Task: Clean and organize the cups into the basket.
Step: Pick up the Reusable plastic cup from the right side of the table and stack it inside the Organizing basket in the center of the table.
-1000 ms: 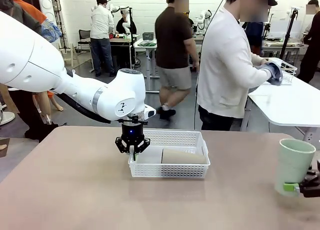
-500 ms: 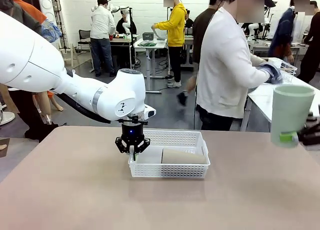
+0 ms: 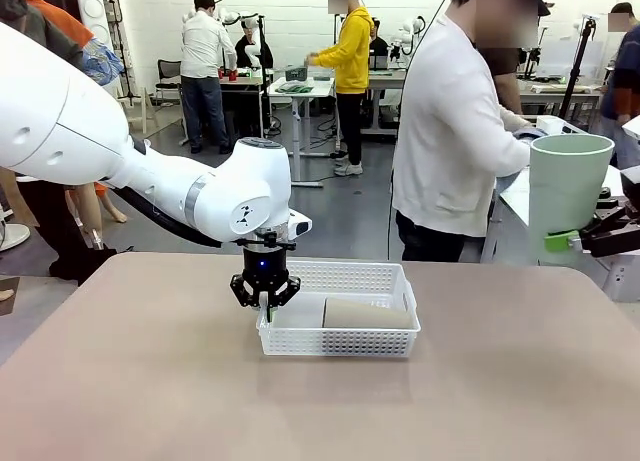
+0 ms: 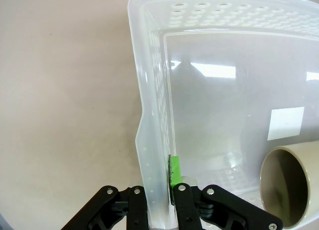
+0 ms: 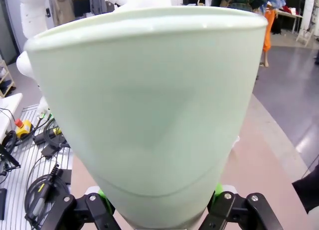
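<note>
The white lattice basket (image 3: 340, 333) stands mid-table with a tan-brown cup (image 3: 368, 313) lying on its side inside. My left gripper (image 3: 265, 293) is shut on the basket's left wall (image 4: 154, 90), one finger inside and one outside, near the tan cup's open mouth (image 4: 289, 185). At the right edge, my right gripper (image 3: 592, 239) is shut on the pale mint green cup (image 3: 568, 186), holding it upright, high above the table. In the right wrist view the green cup (image 5: 149, 115) stands between the fingers of the right gripper (image 5: 159, 212).
A person in a white top (image 3: 450, 131) stands at the table's far side, turned toward another white table (image 3: 520, 196) at the right. The tan tabletop (image 3: 150, 381) is bare in front and to the left of the basket.
My right gripper has raised the green cup from just above the table's right edge to well above it. The left gripper, basket and tan cup have not moved.
</note>
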Available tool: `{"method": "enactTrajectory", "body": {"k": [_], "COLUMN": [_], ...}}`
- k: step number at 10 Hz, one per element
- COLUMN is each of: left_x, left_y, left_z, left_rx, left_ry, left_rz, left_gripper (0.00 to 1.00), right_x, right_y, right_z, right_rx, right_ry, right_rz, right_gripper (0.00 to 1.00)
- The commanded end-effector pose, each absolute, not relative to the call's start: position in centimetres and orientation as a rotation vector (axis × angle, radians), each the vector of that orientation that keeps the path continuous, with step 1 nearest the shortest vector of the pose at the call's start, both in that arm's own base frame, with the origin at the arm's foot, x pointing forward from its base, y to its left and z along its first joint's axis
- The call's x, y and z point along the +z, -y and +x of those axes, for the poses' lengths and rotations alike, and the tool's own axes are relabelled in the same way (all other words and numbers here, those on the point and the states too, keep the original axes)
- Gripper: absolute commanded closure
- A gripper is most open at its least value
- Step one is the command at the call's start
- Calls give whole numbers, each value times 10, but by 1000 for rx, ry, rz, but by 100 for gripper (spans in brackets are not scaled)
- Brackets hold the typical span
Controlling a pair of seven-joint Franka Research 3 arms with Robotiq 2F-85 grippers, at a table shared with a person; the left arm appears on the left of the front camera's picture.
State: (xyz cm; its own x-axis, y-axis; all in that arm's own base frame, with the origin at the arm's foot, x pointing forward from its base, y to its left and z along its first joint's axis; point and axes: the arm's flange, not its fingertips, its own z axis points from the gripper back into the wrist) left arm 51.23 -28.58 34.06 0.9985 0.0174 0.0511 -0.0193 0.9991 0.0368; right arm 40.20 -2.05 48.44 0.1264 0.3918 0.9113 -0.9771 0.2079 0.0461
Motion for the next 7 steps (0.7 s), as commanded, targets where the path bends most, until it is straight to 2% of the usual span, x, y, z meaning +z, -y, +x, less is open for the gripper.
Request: {"method": "enactTrajectory", "body": {"k": [1, 4, 5, 7], "left_x": [338, 338, 338, 338], "left_y": [285, 285, 285, 285], "left_z": [511, 511, 511, 511], "left_rx": [12, 12, 12, 12], "left_ry": [49, 49, 49, 49], "left_rz": [42, 42, 42, 42], "left_gripper": [100, 100, 100, 100], "right_x": [486, 486, 485, 505], "right_y": [21, 21, 22, -27], "right_z": [397, 397, 401, 435], "right_rx": [1174, 1174, 1171, 1288], "right_ry": [933, 933, 931, 738], "right_rz": [812, 812, 806, 719], "right_gripper": [30, 30, 22, 22]}}
